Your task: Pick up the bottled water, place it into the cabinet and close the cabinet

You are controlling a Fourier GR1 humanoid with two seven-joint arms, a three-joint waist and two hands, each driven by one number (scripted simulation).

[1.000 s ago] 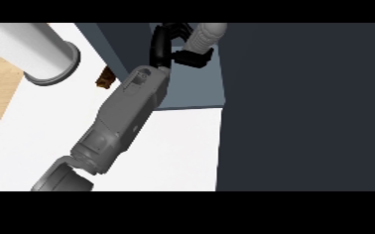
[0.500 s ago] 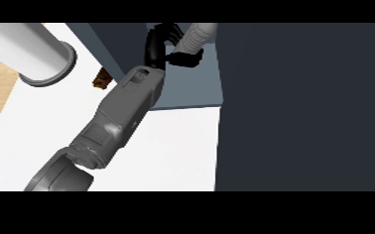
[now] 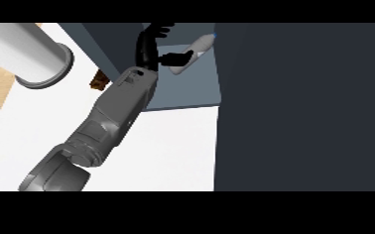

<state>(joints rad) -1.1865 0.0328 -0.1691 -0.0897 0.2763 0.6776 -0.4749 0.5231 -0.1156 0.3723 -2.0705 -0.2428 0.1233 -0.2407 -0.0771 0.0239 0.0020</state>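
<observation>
Bottled water [image 3: 196, 49] lies tilted inside the open cabinet [image 3: 183, 91], its cap end toward the dark cabinet door [image 3: 293, 104] at the right. One grey forearm reaches in from the lower left of the head view; which arm it is cannot be told with certainty, though it appears to be the left. Its black hand [image 3: 157, 49] is open, only the thumb over the bottle's lower end. To place well, the arm should probably be withdrawn fully before the door is swung. A white cylinder [image 3: 33, 54] stands on the tabletop [image 3: 168, 148] at the left.
</observation>
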